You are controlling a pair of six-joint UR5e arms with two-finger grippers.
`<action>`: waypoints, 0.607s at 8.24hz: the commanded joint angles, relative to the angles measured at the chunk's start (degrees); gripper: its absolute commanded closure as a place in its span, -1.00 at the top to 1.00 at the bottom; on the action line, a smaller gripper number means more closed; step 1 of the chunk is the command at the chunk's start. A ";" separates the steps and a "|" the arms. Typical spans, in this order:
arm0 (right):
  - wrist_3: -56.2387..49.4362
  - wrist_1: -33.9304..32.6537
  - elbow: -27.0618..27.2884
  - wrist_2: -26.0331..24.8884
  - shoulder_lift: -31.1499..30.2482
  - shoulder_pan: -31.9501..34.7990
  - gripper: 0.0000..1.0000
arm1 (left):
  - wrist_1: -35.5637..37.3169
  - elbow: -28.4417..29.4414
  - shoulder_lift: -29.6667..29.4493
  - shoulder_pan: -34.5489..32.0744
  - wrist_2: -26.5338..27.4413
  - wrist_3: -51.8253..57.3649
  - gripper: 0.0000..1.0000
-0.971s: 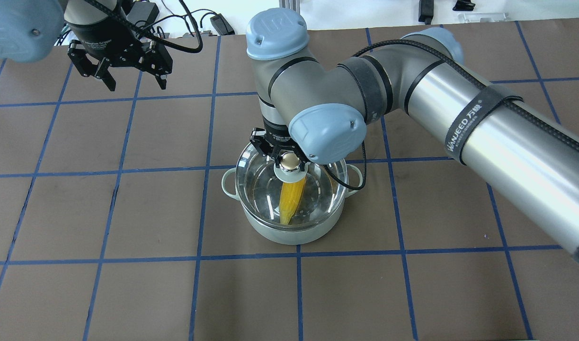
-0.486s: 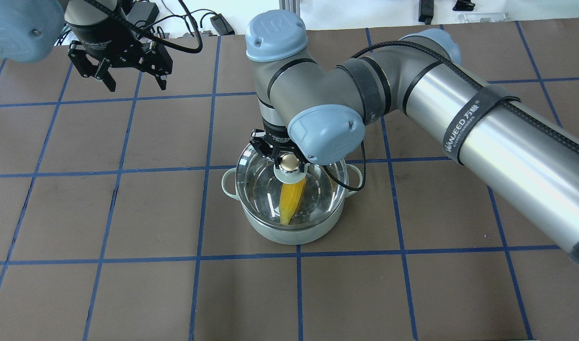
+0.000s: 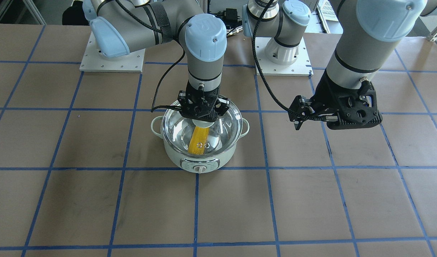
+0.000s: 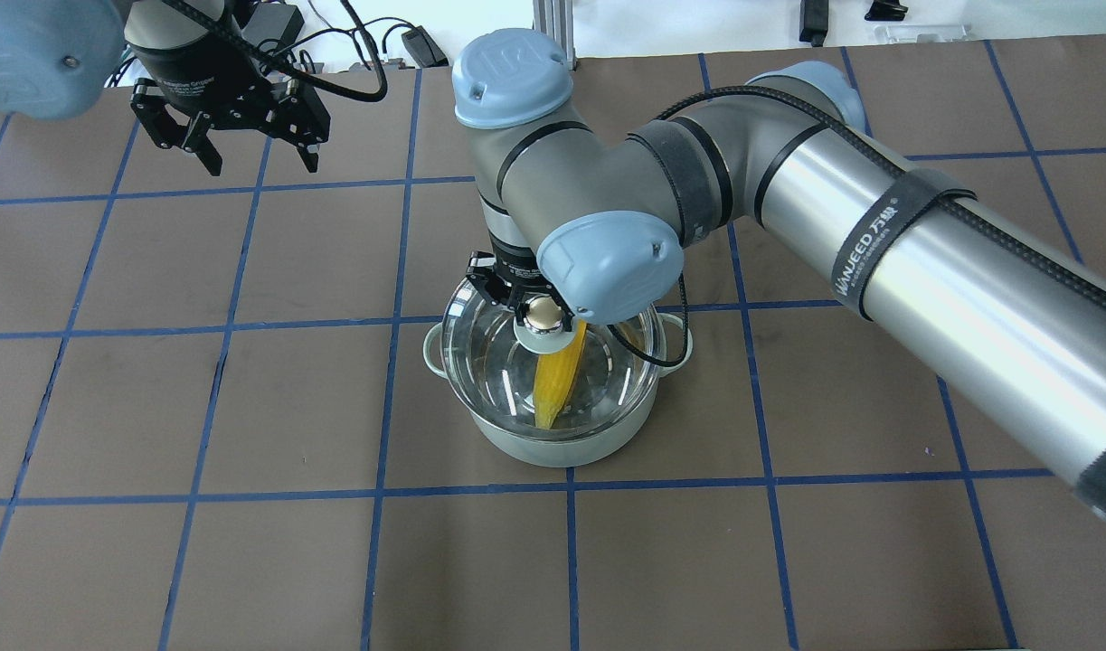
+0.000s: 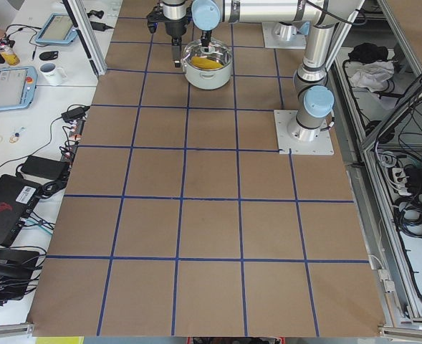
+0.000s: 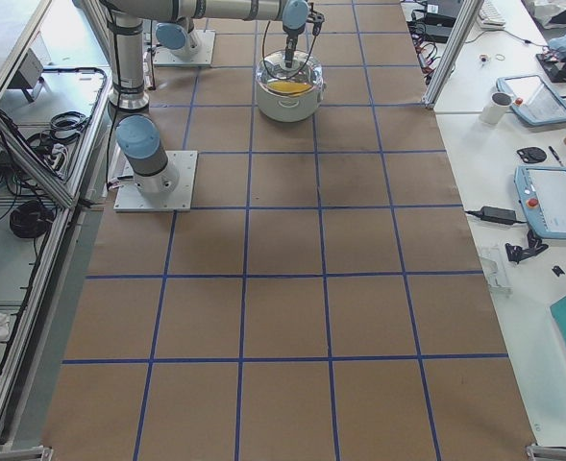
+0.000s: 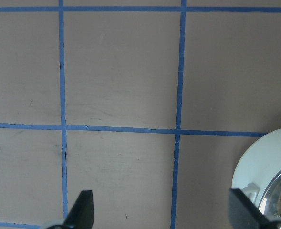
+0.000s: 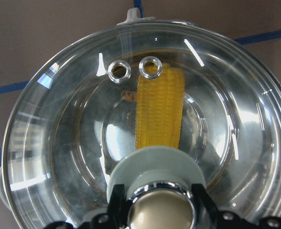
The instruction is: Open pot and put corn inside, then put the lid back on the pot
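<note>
Right end effector [image 4: 542,314] clamps lid [image 4: 487,362]; corn [image 4: 553,384] lies front-back, tip toward robot.

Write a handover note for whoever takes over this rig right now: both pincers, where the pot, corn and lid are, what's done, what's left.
Left pincer: open, empty, hovering over the table, off to the side of the pot.
Right pincer: shut on the lid by its knob.
Corn: lying inside the pot, under the glass.
Lid: over the pot's mouth; I cannot tell whether it is fully seated.
Done: pot opened, corn in.
Left: check the lid sits flush, release the knob, withdraw.
</note>
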 commanded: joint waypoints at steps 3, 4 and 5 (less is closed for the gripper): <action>0.20 0.95 0.08 -0.57 -0.34 0.29 -0.73 | 0.09 0.09 -0.18 0.00 0.09 -0.01 1.00; 0.20 0.95 0.26 -0.66 -0.34 0.29 -0.73 | 0.00 0.00 -0.27 0.00 0.09 -0.01 1.00; 0.11 0.95 0.78 -0.75 -0.34 0.29 -0.74 | 0.00 0.00 -0.36 0.00 0.09 -0.01 1.00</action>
